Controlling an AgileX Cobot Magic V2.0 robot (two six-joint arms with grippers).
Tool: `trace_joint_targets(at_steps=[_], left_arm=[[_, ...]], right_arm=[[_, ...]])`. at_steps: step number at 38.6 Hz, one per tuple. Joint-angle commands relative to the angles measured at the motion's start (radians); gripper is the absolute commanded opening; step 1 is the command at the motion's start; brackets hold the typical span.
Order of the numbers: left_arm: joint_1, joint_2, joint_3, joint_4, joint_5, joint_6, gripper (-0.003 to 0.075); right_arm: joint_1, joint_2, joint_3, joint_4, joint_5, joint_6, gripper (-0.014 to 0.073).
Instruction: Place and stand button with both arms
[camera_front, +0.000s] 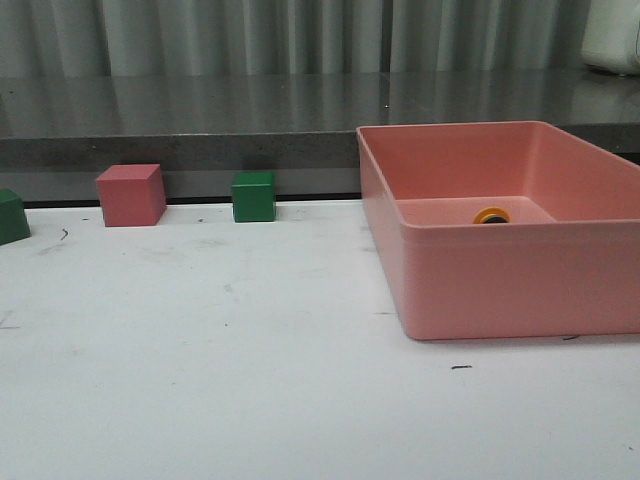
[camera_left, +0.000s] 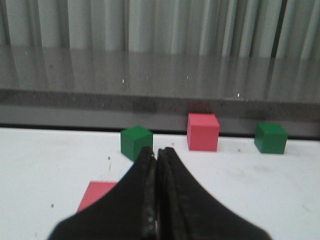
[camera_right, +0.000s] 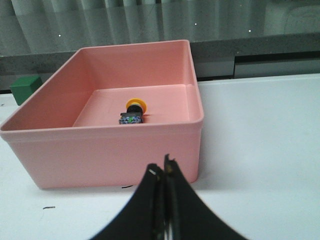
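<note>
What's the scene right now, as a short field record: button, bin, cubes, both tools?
button: lying on its side on the bin floor, yellow cap toward the far wall
bin: pink, open-topped, on the white table
cubes: pink cube and two green cubes along the table's far edge
left tool: shut, empty, above the table
right tool: shut, empty, outside the bin's near wall

Pink bin: smooth plastic, matt with soft sheen. Button: yellow cap glossy, plastic-looking; base dark, finish too small to tell. Table: white, matt, scuffed with dark marks. Pink cube and green cube: flat matt faces, material unclear. Ledge behind: grey, polished, reflective, speckled front edge. Gripper fingers: black, matt.
</note>
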Motion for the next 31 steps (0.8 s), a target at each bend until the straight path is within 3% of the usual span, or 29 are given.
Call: trace_joint_targets(at_steps=[1,8,19,25,31], left_arm=[[0.001,-0.024,0.001,0.0,-0.207,-0.009,-0.002],[0.001,0.004,-0.092,0.0,-0.203,-0.009,-0.002],[0.001,0.26,-0.357,0.0,0.053,-0.009,-0.002],[0.001,0.411,-0.434,0.0,0.061,-0.009,-0.002],[0.001,0.456,-0.441,0.0,0.039,-0.009,-0.002]], right_arm=[[-0.007,-0.017,-0.034,0.0,-0.103,-0.009,-0.007],[-0.007,-0.003,-0.153,0.0,-0.068,-0.009,-0.007],[-0.007,0.329,-0.461,0.007,0.124,-0.008,-0.007],[-0.007,0.53,-0.567,0.007,0.123,-0.008,-0.007],[-0.007,0.591,-0.581,0.007,0.115,-0.008,-0.0069]])
